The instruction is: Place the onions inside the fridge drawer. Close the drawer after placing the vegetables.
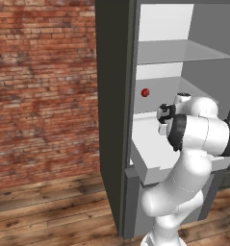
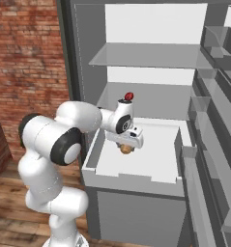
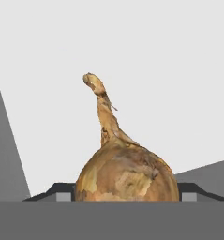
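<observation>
My gripper [image 2: 127,147] is pinching an onion [image 2: 127,149], one finger on each side of the bulb. In the hand view the onion [image 3: 126,174] sits right between my fingertips [image 3: 63,196], its thin stem pointing away from me over the white floor below.

I'm holding it low over the drawer [image 2: 136,179], which is pulled well out of the fridge [image 1: 114,120]. From the right base view the onion hangs above the left part of the drawer's white inside, near the left wall; I can't tell whether it touches the floor yet.

So I judge the job as partly done: the onion has been carried to the drawer but not released. What's left is to let go, pull my arm clear, and push the grey front panel until the drawer shuts.

The drawer's white floor looks bare where I can see it; my hand hides a patch. On the shelf [image 2: 151,103] behind, a small red ball [image 2: 129,96] sits alone. The upper shelf carries nothing that I can make out.
</observation>
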Robot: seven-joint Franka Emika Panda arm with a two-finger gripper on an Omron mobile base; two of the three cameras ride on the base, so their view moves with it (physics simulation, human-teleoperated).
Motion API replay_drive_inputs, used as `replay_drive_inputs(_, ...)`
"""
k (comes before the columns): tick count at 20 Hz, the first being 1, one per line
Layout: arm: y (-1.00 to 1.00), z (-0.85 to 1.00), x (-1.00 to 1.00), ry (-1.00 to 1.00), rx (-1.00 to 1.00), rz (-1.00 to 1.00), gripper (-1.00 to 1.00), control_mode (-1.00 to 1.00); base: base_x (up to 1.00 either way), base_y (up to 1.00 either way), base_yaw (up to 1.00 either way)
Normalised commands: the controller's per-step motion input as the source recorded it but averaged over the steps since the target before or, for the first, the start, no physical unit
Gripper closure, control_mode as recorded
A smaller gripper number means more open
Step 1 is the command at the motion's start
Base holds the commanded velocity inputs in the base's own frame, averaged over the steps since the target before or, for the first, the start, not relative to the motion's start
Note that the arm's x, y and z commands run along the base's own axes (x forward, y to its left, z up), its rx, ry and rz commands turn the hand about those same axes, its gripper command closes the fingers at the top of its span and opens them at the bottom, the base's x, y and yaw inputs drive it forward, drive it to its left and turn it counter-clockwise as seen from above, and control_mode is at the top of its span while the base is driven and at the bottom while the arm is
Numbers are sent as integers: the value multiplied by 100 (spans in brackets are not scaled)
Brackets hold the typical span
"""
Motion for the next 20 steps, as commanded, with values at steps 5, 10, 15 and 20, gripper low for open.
replay_drive_inputs(5, -20, -62, 5, 1, 0, 5, 100, -100, 0, 0, 0)
replay_drive_inputs(10, 0, -68, 0, 0, 0, 4, 100, -100, 0, 0, 0)
replay_drive_inputs(15, 0, -35, 26, 0, 0, 1, 100, -100, 0, 0, 0)
replay_drive_inputs(20, 0, -28, 12, 0, 0, 3, 100, -100, 0, 0, 0)
